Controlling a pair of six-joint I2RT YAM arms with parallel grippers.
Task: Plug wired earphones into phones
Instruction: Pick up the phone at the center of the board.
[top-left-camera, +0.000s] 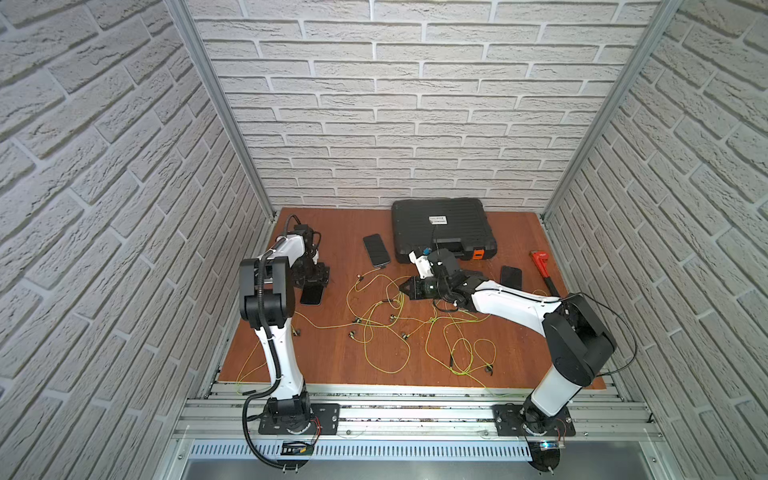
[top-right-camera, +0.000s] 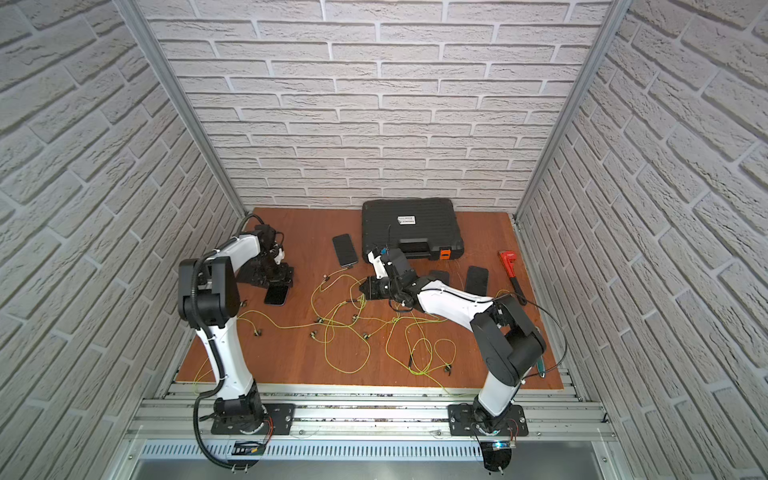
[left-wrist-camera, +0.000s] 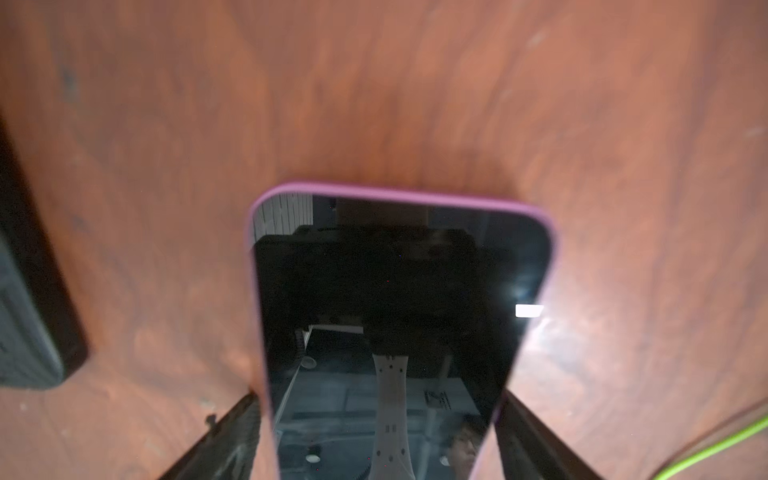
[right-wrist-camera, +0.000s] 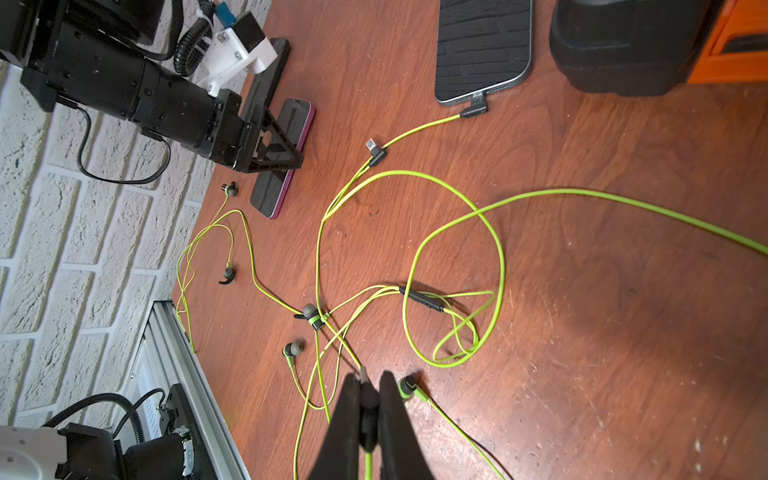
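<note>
The wired earphones (right-wrist-camera: 503, 270) lie as a loose yellow-green tangle on the counter (top-left-camera: 332, 357), in front of the black ribbed case (top-left-camera: 440, 224), with their dark earbuds (right-wrist-camera: 294, 348) scattered among the loops. One plug (right-wrist-camera: 368, 401) is pinched in the right claw (right-wrist-camera: 369, 378). Its fingers are clenched on the plug, the metal tip pokes out ahead, and the cable trails back between them. This claw hangs over the tangle, in front of the case's left half.

A second plug (right-wrist-camera: 476, 106) is seated at the end edge of a phone (top-left-camera: 376, 249) lying flat just off the case's left front corner. A third plug (right-wrist-camera: 376, 151) lies loose on the wood a little nearer than that phone.

Well to the left of the case, a purple-edged phone (left-wrist-camera: 395, 291) lies screen up. The left claw (left-wrist-camera: 379, 399) straddles it, spread wide, with a finger (left-wrist-camera: 224, 436) along each long edge and no gap showing. Whether it squeezes the phone or only flanks it, I cannot tell.

In front of the case's right corner, beyond the right arm, rests another phone (top-right-camera: 476, 279). A red-headed wrench (top-left-camera: 540, 259) lies farther to the right of the case.
</note>
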